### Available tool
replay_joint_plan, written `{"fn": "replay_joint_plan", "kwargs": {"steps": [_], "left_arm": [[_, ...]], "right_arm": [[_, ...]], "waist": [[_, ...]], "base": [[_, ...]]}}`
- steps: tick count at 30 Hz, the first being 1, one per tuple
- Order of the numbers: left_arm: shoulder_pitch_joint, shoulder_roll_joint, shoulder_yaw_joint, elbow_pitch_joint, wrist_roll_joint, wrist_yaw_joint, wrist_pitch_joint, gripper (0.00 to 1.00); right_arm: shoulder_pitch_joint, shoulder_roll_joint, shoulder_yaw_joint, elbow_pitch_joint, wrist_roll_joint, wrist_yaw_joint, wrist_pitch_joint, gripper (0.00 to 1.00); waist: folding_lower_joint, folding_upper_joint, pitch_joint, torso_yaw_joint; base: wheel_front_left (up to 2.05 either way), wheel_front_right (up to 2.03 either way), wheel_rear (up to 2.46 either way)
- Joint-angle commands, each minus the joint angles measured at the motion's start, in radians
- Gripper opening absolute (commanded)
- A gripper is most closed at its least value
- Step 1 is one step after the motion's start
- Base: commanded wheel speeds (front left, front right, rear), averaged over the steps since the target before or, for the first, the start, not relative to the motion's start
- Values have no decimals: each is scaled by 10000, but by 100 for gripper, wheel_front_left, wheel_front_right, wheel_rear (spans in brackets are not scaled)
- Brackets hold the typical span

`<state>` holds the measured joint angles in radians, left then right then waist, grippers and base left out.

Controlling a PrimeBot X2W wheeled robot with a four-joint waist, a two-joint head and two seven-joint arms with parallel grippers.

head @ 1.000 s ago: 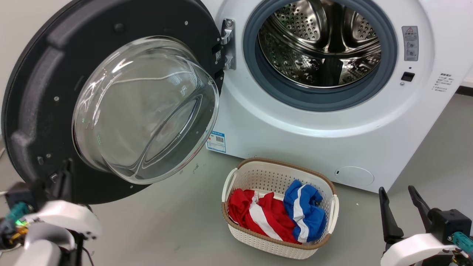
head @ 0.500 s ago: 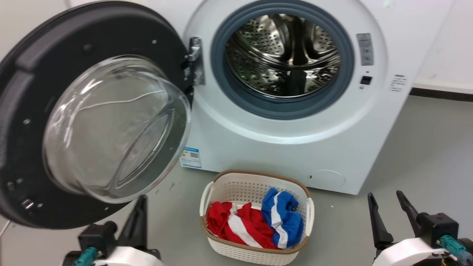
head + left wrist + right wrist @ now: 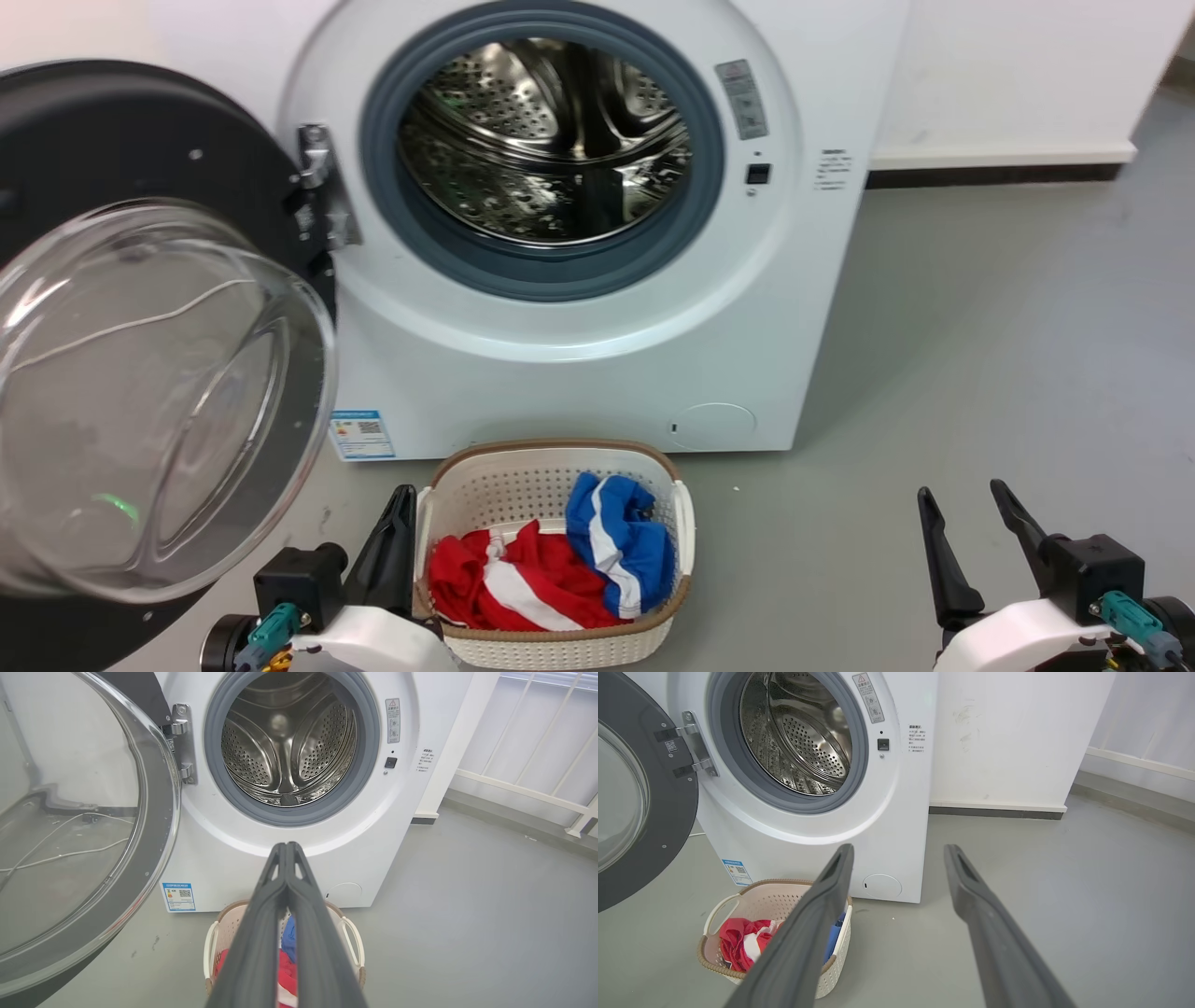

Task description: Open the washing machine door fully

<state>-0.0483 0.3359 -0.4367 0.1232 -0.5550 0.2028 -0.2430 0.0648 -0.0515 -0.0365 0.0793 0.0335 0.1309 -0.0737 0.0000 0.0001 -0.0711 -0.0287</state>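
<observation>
you've got the washing machine door (image 3: 140,121) swung out wide on the left side of the washing machine (image 3: 579,373). it hangs from the metal hinge (image 3: 322,191) at the left edge of the opening. its inner face looks toward the head camera, black ring behind and the clear glass bowl (image 3: 140,401) bulging forward (through that glass, in the left wrist view, you can make out a thin white cable (image 3: 60,847) lying on the ground beyond). the opening stands uncovered, with the grey rubber gasket (image 3: 560,275) all round it and the perforated steel drum (image 3: 551,140) inside.

your left gripper (image 3: 286,847) has its two fingers pressed together with nothing between them. it points at the machine's front below the opening and is apart from the door. in the head view it sits low, just beside the left rim of the white laundry basket (image 3: 546,485); i can't tell whether it touches. your right gripper (image 3: 962,493) sits at the lower right over the grey floor (image 3: 980,327), fingers spread and holding nothing, well apart from machine and door.

the basket stands on the floor just in front of the machine. a red and white garment (image 3: 504,588) lies in its left side and a blue and white one (image 3: 621,546) in its right. a blue label (image 3: 361,434) sits at the machine's lower left and a round hatch (image 3: 714,425) at its lower right.
</observation>
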Motion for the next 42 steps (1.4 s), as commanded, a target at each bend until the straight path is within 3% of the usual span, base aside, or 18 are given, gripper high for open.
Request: {"fn": "replay_joint_plan", "kwargs": {"steps": [1, 4, 6, 8, 42], "left_arm": [[-120, -84, 27, 145, 10, -3, -59, 0], [-182, -126, 52, 298, 62, -19, -111, 44], [-174, -152, 79, 384, 76, 5, -136, 84], [-166, -136, 103, 455, 137, 36, -164, 100], [25, 185, 372, 423, 559, 225, -229, 100]], "right_arm": [[73, 21, 48, -34, -43, -3, 3, 100], [30, 21, 76, -48, -12, -3, 6, 100], [-8, 21, 57, -55, 17, -3, 5, 100], [-56, 21, 83, -46, 35, -3, -1, 100], [-42, 20, 66, 52, 199, -3, -181, 100]], "waist": [[0, -1, 87, -330], [0, -1, 119, -408], [0, -1, 134, -393], [0, -1, 130, -350], [0, -1, 158, -30]], "base": [[0, 0, 0], [0, 0, 0], [0, 0, 0], [0, 0, 0], [0, 0, 0]]}}
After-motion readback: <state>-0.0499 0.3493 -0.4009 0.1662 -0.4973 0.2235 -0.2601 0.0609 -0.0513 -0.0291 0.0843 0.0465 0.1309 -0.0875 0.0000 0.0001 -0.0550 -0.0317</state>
